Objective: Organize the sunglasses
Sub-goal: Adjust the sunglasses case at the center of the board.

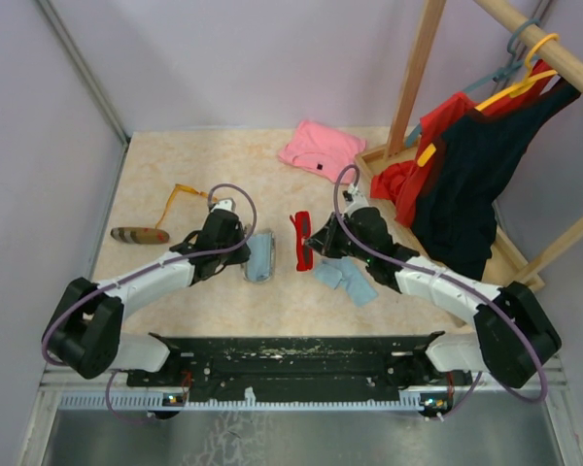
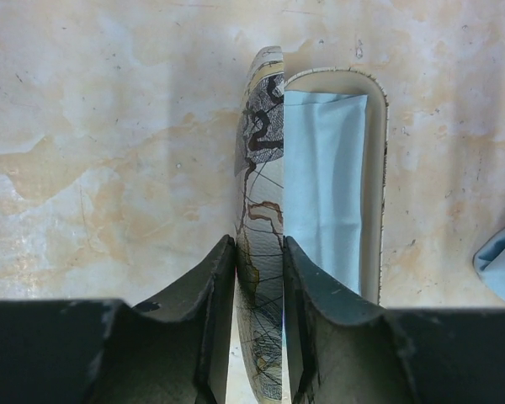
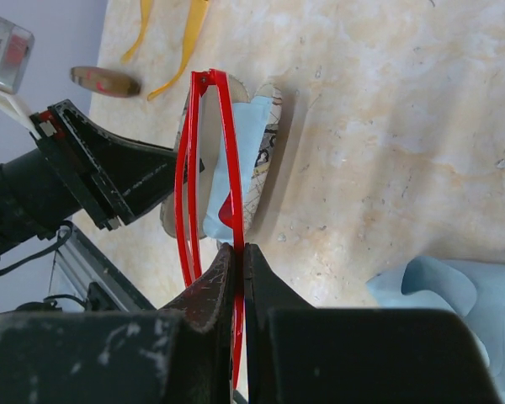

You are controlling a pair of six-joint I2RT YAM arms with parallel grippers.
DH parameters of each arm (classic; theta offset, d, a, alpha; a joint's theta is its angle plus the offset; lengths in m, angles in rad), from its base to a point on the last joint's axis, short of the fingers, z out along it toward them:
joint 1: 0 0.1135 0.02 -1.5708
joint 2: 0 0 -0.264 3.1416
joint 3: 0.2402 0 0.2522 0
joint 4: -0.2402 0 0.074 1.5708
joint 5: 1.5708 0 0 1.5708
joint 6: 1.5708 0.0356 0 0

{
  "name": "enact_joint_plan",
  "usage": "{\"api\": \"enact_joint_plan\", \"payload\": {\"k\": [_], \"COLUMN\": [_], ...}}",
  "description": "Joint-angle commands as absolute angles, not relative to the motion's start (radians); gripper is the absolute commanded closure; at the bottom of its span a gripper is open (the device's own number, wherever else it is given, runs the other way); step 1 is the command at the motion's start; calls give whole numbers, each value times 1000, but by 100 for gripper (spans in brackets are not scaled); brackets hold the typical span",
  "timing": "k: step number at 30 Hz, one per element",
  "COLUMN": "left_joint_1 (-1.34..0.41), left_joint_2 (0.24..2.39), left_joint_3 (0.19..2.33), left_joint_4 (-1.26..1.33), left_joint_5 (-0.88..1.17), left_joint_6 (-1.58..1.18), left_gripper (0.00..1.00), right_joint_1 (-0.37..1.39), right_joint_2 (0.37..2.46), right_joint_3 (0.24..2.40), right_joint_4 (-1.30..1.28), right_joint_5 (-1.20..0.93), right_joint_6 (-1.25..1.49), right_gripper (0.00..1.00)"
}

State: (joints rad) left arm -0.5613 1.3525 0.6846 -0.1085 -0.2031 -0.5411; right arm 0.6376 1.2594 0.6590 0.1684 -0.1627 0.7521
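Observation:
My right gripper [image 1: 320, 244] is shut on the red sunglasses [image 1: 299, 240] and holds them just right of the open grey-patterned case [image 1: 259, 255]. In the right wrist view the fingertips [image 3: 231, 261] pinch the bridge of the red sunglasses [image 3: 227, 143] above the case [image 3: 268, 151]. My left gripper [image 1: 237, 238] is shut on the case's upright lid [image 2: 261, 168]. A light blue cloth [image 2: 324, 185] lies inside the case. The orange-amber sunglasses [image 1: 188, 194] lie unfolded at the far left and also show in the right wrist view [image 3: 189, 25].
A closed brown case [image 1: 139, 235] lies at the left. A loose light blue cloth [image 1: 348, 280] lies under my right arm. A pink cloth [image 1: 321, 148] lies at the back. A wooden rack [image 1: 415, 73] with red and black garments [image 1: 471, 184] stands at the right.

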Motion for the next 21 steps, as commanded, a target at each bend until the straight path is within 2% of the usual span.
{"api": "enact_joint_plan", "payload": {"k": [1, 15, 21], "left_joint_1": [-566, -568, -569], "left_joint_2": [1360, 1317, 1304], "left_joint_3": [674, 648, 638], "left_joint_4": [-83, -67, -56], "left_joint_5": [-202, -147, -129], "left_joint_6": [-545, -562, -564], "left_gripper": [66, 55, 54], "right_joint_1": [659, 684, 695], "right_joint_2": [1286, 1401, 1479], "right_joint_3": [649, 660, 708], "right_joint_4": [290, 440, 475], "right_joint_5": [-155, -174, -205], "right_joint_6": [801, 908, 902], "right_gripper": [100, 100, 100]}}
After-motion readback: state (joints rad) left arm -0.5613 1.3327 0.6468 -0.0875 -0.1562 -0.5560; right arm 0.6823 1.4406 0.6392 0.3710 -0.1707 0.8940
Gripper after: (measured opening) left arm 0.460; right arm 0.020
